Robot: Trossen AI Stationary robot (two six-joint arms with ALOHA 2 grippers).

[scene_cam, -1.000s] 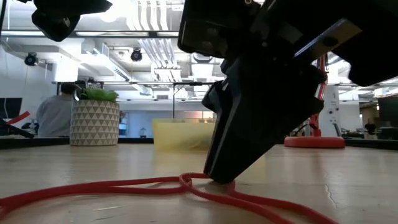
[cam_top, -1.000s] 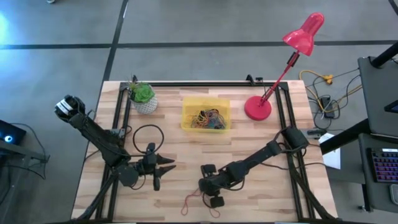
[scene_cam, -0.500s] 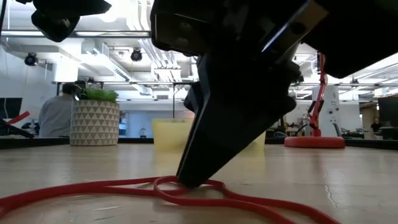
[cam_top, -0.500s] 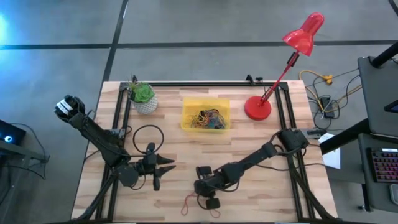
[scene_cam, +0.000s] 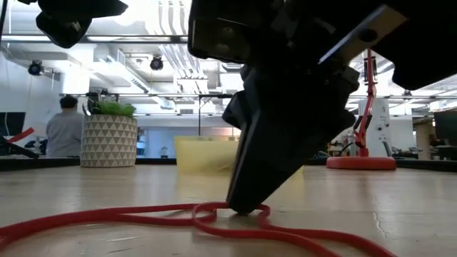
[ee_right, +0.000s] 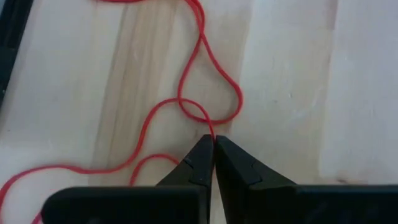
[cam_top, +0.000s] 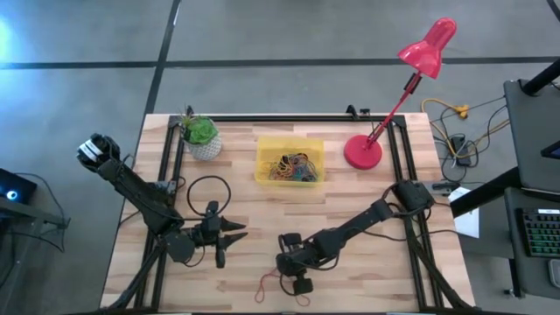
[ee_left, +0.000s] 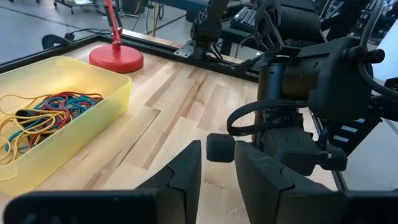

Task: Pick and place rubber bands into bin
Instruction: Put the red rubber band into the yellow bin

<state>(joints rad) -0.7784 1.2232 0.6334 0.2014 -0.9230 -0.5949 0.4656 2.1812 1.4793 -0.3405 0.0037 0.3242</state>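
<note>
Overhead camera straight down on the table (cam_top: 350, 219), low camera level beside the right claw (scene_cam: 246, 207), wrist cameras close behind their claws

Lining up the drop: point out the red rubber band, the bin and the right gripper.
red rubber band (ee_right: 214, 68), right wrist view, loop strand
bin (cam_top: 262, 157), high view, left wall
right gripper (ee_right: 213, 151), right wrist view, fingertips
</note>
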